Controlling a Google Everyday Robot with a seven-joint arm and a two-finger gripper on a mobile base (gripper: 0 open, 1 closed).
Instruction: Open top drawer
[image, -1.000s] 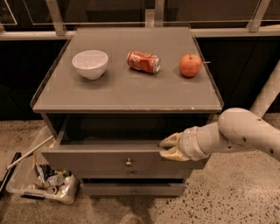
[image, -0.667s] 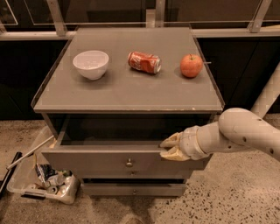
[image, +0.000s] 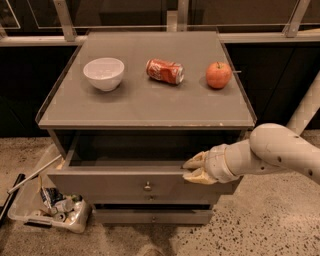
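Observation:
The top drawer of the grey cabinet is pulled part way out, showing its dark inside and a small round metal knob at the centre of its front. My gripper comes in from the right on a cream arm. It sits at the top edge of the drawer front, right of the knob. One finger lies inside the drawer and the other lies outside, and they are letting go of the front panel. A narrower grey drawer below is closed.
On the cabinet top stand a white bowl, a red soda can on its side and a red apple. A clear bin of trash sits on the floor at the left, with a dark stick beside it.

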